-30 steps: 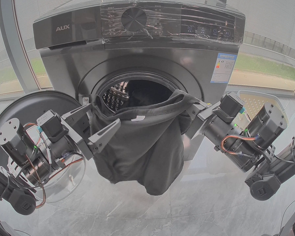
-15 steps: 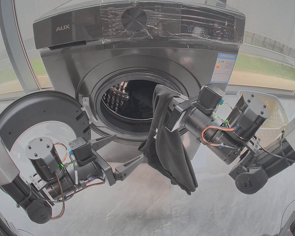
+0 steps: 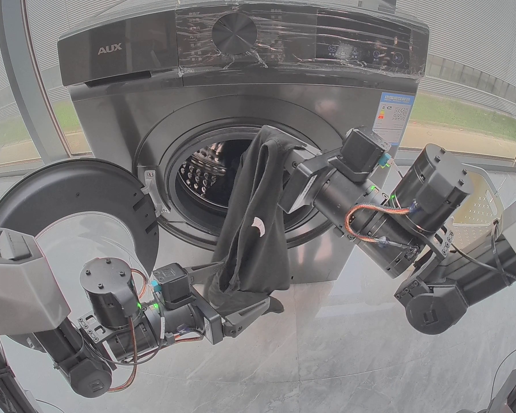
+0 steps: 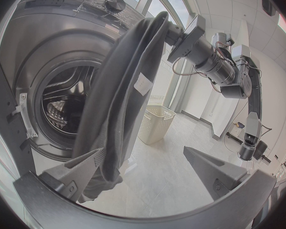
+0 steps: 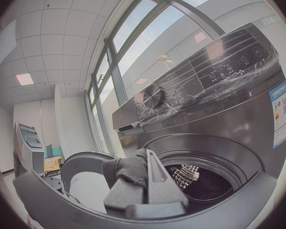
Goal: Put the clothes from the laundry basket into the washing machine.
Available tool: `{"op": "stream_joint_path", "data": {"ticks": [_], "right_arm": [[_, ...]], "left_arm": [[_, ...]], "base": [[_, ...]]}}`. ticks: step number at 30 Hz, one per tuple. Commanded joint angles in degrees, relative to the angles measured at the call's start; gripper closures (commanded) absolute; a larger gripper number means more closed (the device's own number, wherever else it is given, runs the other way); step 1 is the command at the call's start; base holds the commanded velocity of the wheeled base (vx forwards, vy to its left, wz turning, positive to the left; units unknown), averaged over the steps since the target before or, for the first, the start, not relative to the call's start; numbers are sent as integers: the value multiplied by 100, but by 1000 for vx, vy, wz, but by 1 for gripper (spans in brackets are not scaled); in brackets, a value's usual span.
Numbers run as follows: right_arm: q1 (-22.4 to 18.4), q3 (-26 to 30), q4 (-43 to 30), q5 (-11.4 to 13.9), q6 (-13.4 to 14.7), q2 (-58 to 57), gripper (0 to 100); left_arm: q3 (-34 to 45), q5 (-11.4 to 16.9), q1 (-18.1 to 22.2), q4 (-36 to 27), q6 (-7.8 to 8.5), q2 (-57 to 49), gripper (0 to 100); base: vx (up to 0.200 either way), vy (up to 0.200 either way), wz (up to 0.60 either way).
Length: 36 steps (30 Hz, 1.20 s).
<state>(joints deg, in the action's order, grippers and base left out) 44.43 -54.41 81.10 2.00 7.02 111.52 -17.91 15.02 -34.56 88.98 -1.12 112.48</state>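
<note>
- The right gripper (image 3: 288, 159) is clenched on the top edge of the dark garment (image 3: 252, 225) and holds that pinch high, right at the mouth of the drum (image 3: 209, 173). I'd say it's high so the cloth hangs free of the floor.
- The garment drops from the right gripper in one long fold, white tag (image 3: 259, 226) facing out. Its upper part crosses the drum opening and its bottom bunches down at the left gripper (image 3: 235, 293).
- The left gripper sits low, well below the right one and under the door ring, jaws spread wide and released. The hem brushes one finger (image 4: 81, 169), but nothing is pinched.
- That reads like a support post: open underneath to gather the trailing end, so the tail goes in with the rest and doesn't drag over the rim.
- The washing machine door (image 3: 69, 196) is swung wide open on the outer side of the left gripper, out of the loading path.
- The laundry basket (image 3: 481, 207) stands on the floor behind the right gripper's arm, well apart from the cloth. I can't tell whether anything is left in it.
- Something dark lies deep in the drum beyond the right gripper — possibly clothes already loaded, but it's hard to be sure.
- My call: the garment is at the opening, not inside yet. The top needs pushing past the rim and the tail needs lifting — otherwise the hem could snag on the seal or spill back out.
</note>
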Motion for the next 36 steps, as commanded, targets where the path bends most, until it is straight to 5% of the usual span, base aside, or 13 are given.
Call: {"op": "stream_joint_path", "data": {"ticks": [1, 24, 36], "right_arm": [[48, -44, 19, 2, 1, -16, 100], [-67, -61, 2, -59, -34, -25, 100], [65, 0, 81, -59, -34, -95, 100]], "left_arm": [[-20, -8, 2, 5, -2, 186, 0], [-81, -227, 151, 5, -2, 169, 0], [-758, -175, 310, 14, 7, 1197, 0]], "base": [[0, 0, 0], [0, 0, 0], [0, 0, 0]]}}
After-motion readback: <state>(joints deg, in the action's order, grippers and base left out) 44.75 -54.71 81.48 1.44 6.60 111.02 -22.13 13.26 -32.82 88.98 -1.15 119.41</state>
